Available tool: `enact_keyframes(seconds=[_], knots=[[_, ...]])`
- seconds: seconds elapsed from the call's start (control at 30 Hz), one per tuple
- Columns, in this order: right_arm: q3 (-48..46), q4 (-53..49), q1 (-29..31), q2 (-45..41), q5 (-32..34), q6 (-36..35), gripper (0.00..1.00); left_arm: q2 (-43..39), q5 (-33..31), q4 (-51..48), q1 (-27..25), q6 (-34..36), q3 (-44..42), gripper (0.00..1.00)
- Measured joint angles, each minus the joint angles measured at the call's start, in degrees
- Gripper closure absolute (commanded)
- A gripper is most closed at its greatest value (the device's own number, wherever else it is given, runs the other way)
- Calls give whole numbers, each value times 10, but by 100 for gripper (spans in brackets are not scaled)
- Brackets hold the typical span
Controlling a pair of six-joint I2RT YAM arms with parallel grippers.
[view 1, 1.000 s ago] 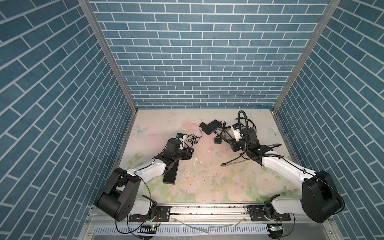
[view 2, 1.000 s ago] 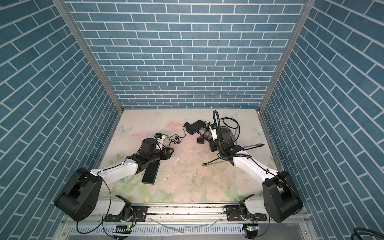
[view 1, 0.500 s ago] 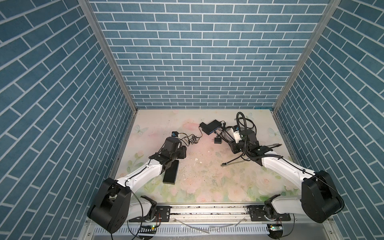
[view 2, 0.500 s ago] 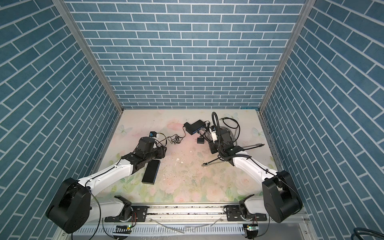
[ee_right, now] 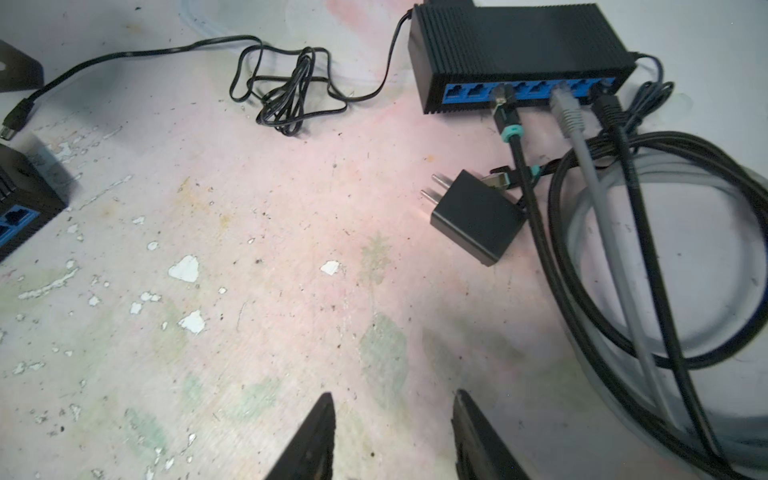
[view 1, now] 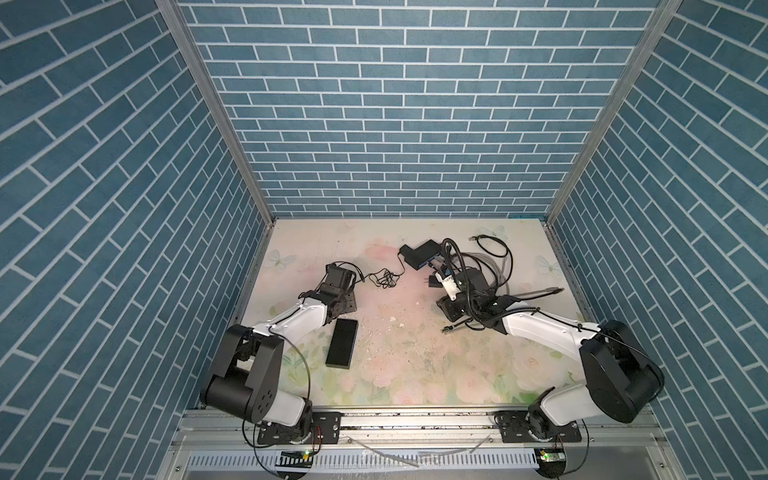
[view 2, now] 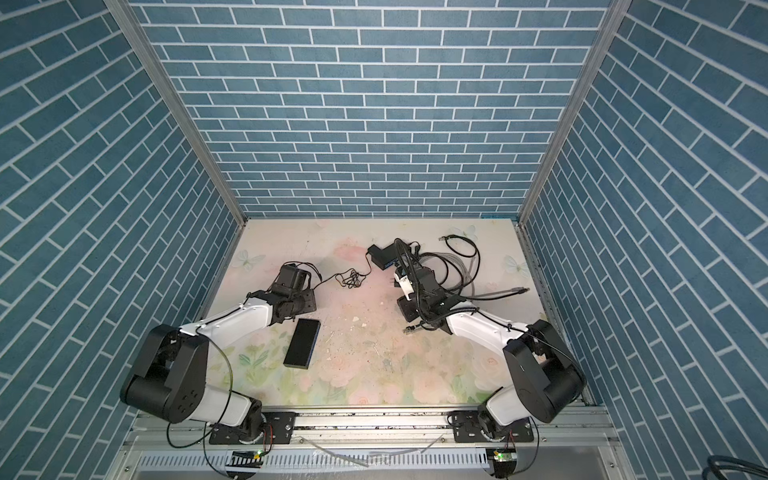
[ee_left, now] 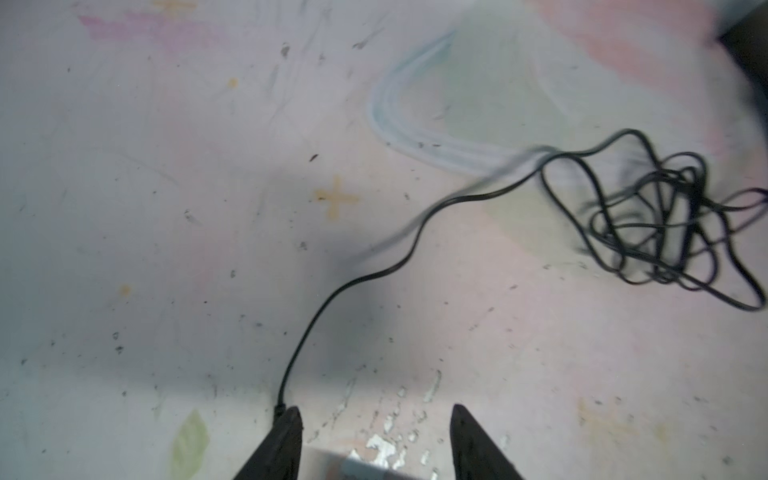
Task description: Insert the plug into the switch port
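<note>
One barrel plug (ee_right: pixel 14 118) is seen lying on the table (ee_right: pixel 291 249) just beside the left gripper (ee_left: pixel 374 409), close by the near switch. That gripper and the right gripper (ee_right: pixel 392 399) are held parted, empty. Were the plug carried off, it could be tugged off line by the knotted cord (ee_right: pixel 286 91).

Both top views look steeply down from high front over the whole counter (view 1: pixel 415 365); wrist views sit close above it, sharing the tangled cord (ee_left: pixel 688 216).
</note>
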Motion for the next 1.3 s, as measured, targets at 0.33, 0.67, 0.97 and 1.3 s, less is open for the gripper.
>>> enact_keyframes(seconds=[0.33,0.67,0.97,1.3], knots=[[1,30,9,16,-24,-1,53,99,2,-11,22,18,65,47],[1,43,12,23,-32,0,54,171,-10,-45,30,62,152,53],[1,60,14,31,-38,3,54,197,-8,-70,30,94,181,92],[1,111,15,38,-61,14,57,201,30,-77,30,106,220,100]])
